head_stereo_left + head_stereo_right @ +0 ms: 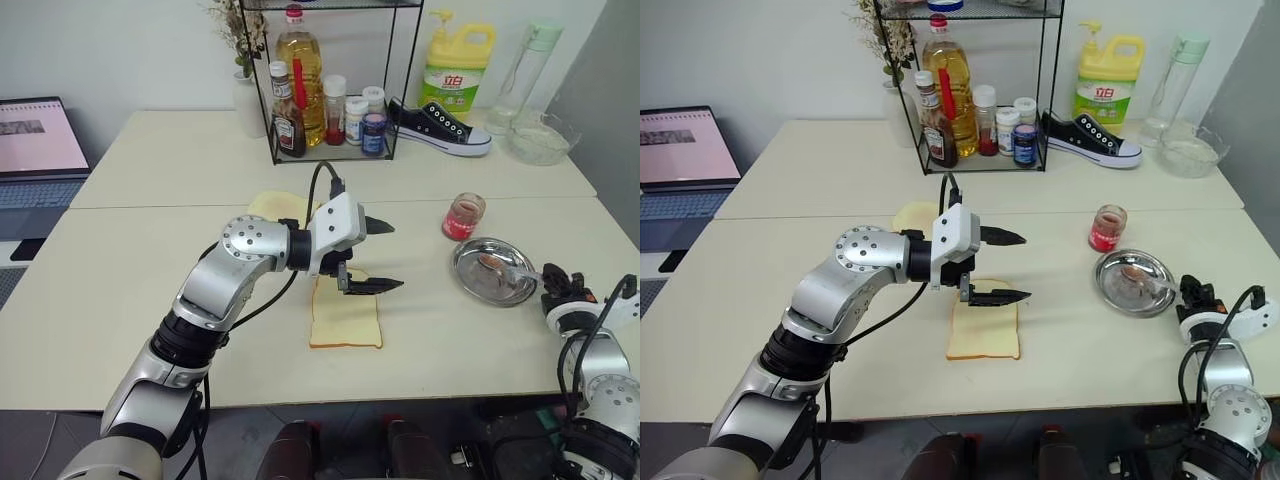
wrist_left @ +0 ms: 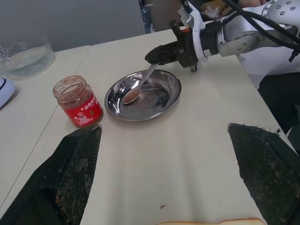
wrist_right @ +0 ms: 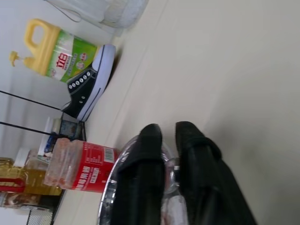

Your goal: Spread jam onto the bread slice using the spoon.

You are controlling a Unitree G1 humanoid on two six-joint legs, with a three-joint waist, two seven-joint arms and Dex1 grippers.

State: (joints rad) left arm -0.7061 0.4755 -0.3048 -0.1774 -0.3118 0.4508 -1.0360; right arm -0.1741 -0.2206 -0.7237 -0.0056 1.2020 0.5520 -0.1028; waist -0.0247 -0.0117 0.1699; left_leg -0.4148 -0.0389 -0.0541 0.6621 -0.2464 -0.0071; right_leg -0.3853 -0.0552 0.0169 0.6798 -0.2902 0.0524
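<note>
Here my right fingers (image 2: 157,53) are pressed together on the thin handle of the spoon (image 2: 138,85), right at the rim of the round steel dish (image 2: 161,102) on the bench (image 1: 150,280). The spoon slants down into the dish, its bowl resting near the middle with a pinkish smear of jam (image 2: 132,96) on it, and a thin film of the same jam streaks the dish floor. My left fingers (image 1: 372,256) hang wide apart and empty above the far end of the bread slice (image 1: 346,322), pointing across toward the dish. The bread slice lies flat on the bench near its front edge, pale and bare on top, well apart from the dish. A small jam jar (image 1: 463,216) with a red label stands just beside the dish, on its far side. Farther back, a wire rack (image 1: 330,90) holds bottles and little jars, with a black sneaker (image 1: 440,128) and a yellow detergent jug (image 1: 457,68) next to it.
</note>
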